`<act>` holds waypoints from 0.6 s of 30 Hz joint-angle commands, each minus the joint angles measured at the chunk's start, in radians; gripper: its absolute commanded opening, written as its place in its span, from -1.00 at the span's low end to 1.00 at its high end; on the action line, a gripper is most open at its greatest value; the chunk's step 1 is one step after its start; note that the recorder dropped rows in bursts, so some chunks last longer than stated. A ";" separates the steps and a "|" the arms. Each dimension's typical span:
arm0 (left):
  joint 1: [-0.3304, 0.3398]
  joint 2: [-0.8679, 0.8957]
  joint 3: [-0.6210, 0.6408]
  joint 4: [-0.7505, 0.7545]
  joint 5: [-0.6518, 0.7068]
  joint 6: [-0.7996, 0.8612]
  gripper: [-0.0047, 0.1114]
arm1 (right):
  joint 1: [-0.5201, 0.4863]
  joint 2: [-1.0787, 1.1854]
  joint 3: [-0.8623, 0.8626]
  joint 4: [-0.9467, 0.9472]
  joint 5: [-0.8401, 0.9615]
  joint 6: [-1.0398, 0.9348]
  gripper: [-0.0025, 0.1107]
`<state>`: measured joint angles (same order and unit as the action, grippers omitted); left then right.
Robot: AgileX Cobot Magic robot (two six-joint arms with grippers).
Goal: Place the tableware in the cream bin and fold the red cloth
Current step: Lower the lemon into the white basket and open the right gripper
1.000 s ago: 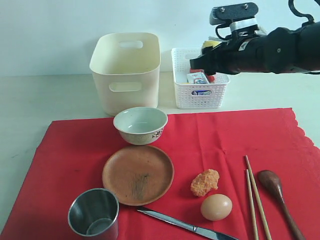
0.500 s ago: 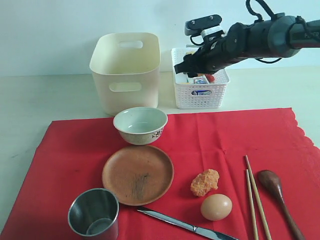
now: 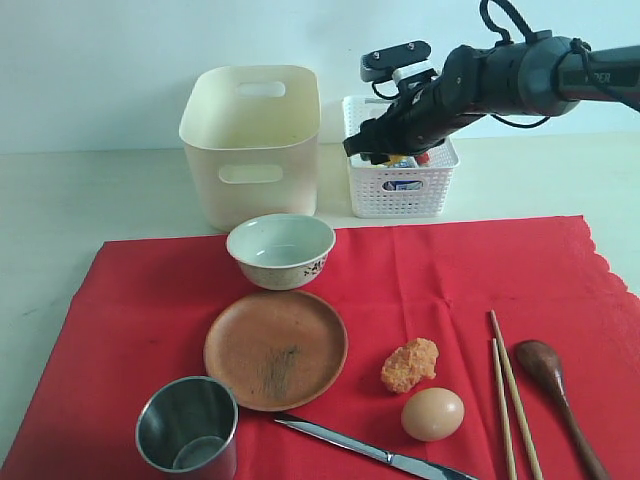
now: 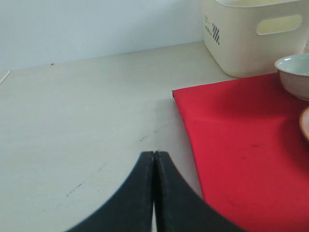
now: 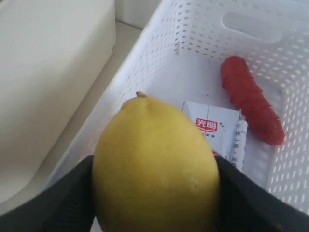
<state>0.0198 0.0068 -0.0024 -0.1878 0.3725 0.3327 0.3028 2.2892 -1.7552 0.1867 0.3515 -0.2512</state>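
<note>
**Tableware: none binned yet**

Bowl [image 3: 281, 249], plate [image 3: 276, 348], cup [image 3: 188, 425], knife [image 3: 370, 452], chopsticks [image 3: 510, 400], spoon [image 3: 552, 375]: we count all six on the cloth [image 3: 440, 280], which lies unfolded. Bin [image 3: 252, 140] at eleven o'clock of bowl, its floor hidden from us. Right gripper [image 3: 368, 140] open around lemon [image 5: 154, 159] in basket [image 3: 400, 195], at one o'clock. Left gripper [image 4: 153, 193] clenched, empty, beside cloth edge. Knife handle and spoon handle cut off.

Black arm [image 3: 520, 75] (dark camera box [image 3: 395, 58] atop), curved black jaws.
</note>
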 commanded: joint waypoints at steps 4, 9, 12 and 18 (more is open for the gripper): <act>-0.004 -0.007 0.002 -0.005 -0.001 0.004 -0.92 | 0.000 0.000 -0.009 -0.002 -0.025 -0.010 0.43; -0.004 -0.007 0.002 -0.005 -0.001 0.004 -0.92 | 0.000 -0.014 -0.009 -0.016 -0.001 -0.012 0.43; -0.004 -0.007 0.002 -0.005 -0.001 0.004 -0.92 | 0.000 -0.044 -0.007 -0.020 0.042 -0.012 0.43; -0.004 -0.007 0.002 -0.005 -0.001 0.004 -0.92 | 0.000 -0.075 -0.006 0.042 0.152 -0.017 0.43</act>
<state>0.0198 0.0068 -0.0024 -0.1878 0.3725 0.3327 0.3028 2.2297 -1.7572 0.2111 0.4536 -0.2540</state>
